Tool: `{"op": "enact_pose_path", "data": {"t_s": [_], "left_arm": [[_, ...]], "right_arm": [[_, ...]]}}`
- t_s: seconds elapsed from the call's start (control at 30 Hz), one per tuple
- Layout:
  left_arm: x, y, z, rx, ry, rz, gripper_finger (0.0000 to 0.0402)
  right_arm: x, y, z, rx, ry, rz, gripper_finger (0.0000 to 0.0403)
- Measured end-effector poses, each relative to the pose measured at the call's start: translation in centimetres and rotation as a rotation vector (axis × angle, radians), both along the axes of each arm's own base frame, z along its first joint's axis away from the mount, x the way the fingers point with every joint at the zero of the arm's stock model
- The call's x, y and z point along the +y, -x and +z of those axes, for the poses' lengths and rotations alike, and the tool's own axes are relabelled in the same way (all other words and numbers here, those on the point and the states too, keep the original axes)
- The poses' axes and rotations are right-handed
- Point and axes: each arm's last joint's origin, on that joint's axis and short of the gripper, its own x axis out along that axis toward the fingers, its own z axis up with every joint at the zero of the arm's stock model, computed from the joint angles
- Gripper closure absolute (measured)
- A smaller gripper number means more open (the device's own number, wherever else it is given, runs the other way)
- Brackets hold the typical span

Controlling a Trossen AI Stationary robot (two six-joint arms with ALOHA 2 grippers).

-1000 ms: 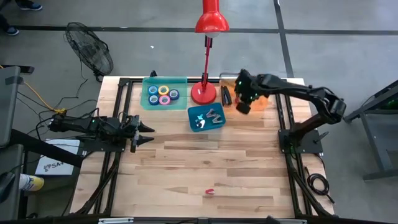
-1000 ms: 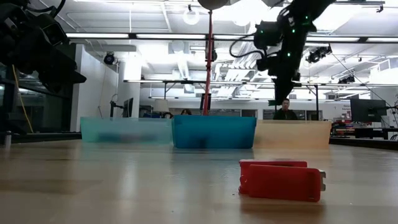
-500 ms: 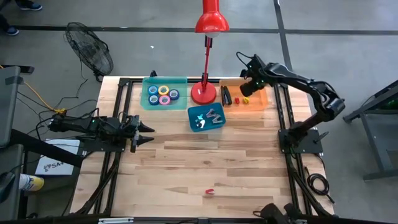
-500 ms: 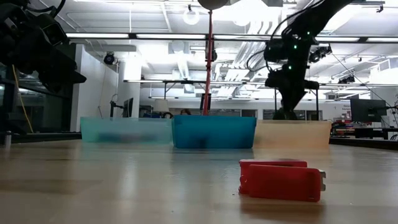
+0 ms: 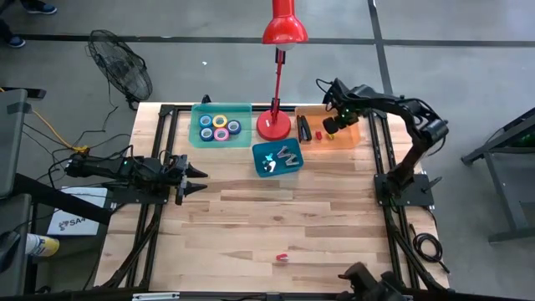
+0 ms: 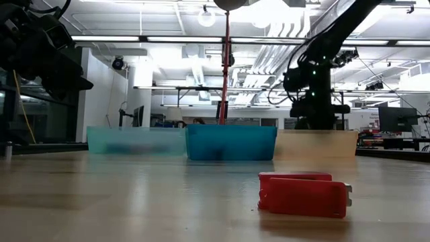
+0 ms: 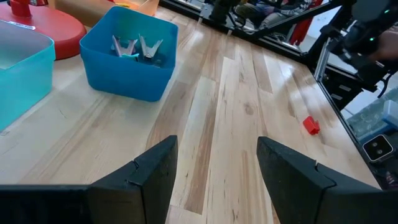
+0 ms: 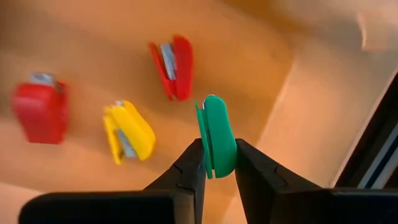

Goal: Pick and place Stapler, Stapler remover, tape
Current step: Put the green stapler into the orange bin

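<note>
My right gripper (image 5: 330, 126) hangs over the orange bin (image 5: 353, 139) at the table's far right, shut on a small green stapler (image 8: 216, 134). Two red staplers (image 8: 173, 66) and a yellow stapler (image 8: 129, 131) lie on the bin's floor. Another red stapler (image 5: 282, 257) lies on the table near its front edge. Staple removers (image 5: 284, 155) sit in the blue bin (image 5: 261, 164). Coloured tape rolls (image 5: 219, 127) lie in the teal bin (image 5: 201, 112). At the table's left edge my left gripper (image 5: 199, 179) waits, open, with nothing between its fingers. My right gripper pinches the green stapler's end (image 8: 219, 163) between its two fingers, one on each broad side. The fingers point down from above and lie along the stapler. The stapler sticks out below the fingertips, lifted clear of the bin's floor.
A red desk lamp (image 5: 274, 125) stands between the teal and orange bins, its shade over the far edge. Black frame rails (image 5: 383, 159) run along the table's left and right sides. Bare wood lies between the bins and the front edge.
My right gripper has sunk toward the orange bin with the green stapler, shifting a little toward the table's right edge, and has rolled about its own axis. In the low view it has come down to the bin's rim.
</note>
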Motion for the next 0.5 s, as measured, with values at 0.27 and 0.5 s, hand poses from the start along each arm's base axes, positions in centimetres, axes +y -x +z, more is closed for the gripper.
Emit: {"op": "enact_pose_path", "data": {"t_s": [0.27,0.5], "left_arm": [[0.0,0.0,0.0,0.0,0.0,0.0,0.0184],[0.0,0.0,0.0,0.0,0.0,0.0,0.0184]], "right_arm": [[-0.26,0.61,-1.15,0.025,-0.085,-0.014,0.0339],[-0.02,0.63,-1.17,0.009,-0.124,0.01,0.0311]]}}
